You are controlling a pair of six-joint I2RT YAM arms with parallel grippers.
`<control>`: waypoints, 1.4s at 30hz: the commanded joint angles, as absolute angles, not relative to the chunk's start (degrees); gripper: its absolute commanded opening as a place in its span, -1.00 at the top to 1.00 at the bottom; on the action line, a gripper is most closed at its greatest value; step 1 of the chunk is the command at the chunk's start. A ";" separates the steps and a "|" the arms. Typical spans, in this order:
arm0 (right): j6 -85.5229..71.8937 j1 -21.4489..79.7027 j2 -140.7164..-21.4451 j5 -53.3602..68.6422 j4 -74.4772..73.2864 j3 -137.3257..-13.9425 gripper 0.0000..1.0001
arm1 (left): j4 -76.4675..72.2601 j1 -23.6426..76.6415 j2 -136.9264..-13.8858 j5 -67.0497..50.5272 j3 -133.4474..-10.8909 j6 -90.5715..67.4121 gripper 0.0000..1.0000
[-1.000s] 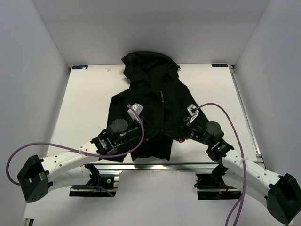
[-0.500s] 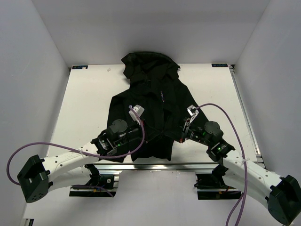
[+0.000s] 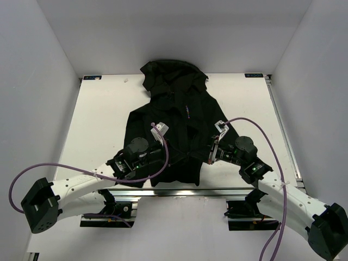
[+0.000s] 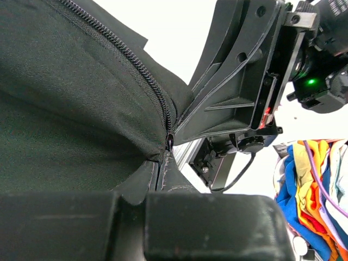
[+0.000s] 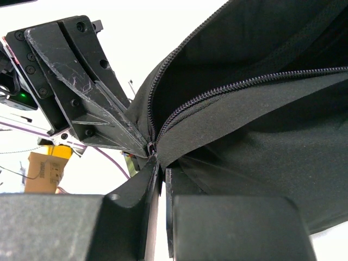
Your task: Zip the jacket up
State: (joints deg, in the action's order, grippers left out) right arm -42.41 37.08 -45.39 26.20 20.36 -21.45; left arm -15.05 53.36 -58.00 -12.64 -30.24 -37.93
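**Zip barely started: nearly the whole run is left**

The jacket (image 3: 174,117) lies spread mid-table (image 3: 103,109). The left gripper (image 3: 180,156) and right gripper (image 3: 203,158) are both pinched tight on its near hem, either side of the zipper (image 4: 136,65). The slider (image 5: 151,147) sits at the foot. The teeth above it gape, unjoined.

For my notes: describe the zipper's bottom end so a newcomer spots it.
A black jacket lies on the white table, hood toward the far edge. Toward its near hem, left fingers and right fingers pinch fabric; the zipper's bottom end sits between them, where two toothed edges converge.
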 commanded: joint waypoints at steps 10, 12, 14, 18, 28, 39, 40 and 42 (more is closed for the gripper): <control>-37.53 32.96 -48.52 25.13 18.03 -25.23 0.81 | -12.65 54.49 -61.26 -17.32 -29.27 -41.57 1.00; -36.48 32.96 -48.08 24.97 17.23 -25.05 0.54 | -14.14 54.49 -61.44 -16.62 -29.35 -42.53 1.00; -35.43 32.96 -47.64 25.05 14.51 -25.14 0.29 | -15.37 54.49 -61.26 -15.65 -29.18 -43.32 1.00; -31.92 32.96 -47.11 28.90 8.89 -27.23 0.02 | -15.83 54.49 -61.08 -12.13 -30.23 -44.12 1.00; -14.17 33.66 -44.30 22.61 -15.09 -40.14 -0.53 | -14.50 54.49 -61.17 -12.04 -30.23 -45.61 1.00; -6.94 63.24 -50.69 -12.33 -31.28 -53.60 -0.79 | -11.51 54.49 -60.82 -10.90 -31.82 -46.93 1.00; -6.94 65.80 -51.84 -15.70 -34.07 -54.48 -0.79 | -11.60 54.49 -60.91 -10.90 -31.64 -47.28 1.00; -6.77 74.30 -54.48 -27.95 -36.20 -56.59 -0.78 | -11.07 54.49 -61.08 -10.55 -31.55 -48.07 1.00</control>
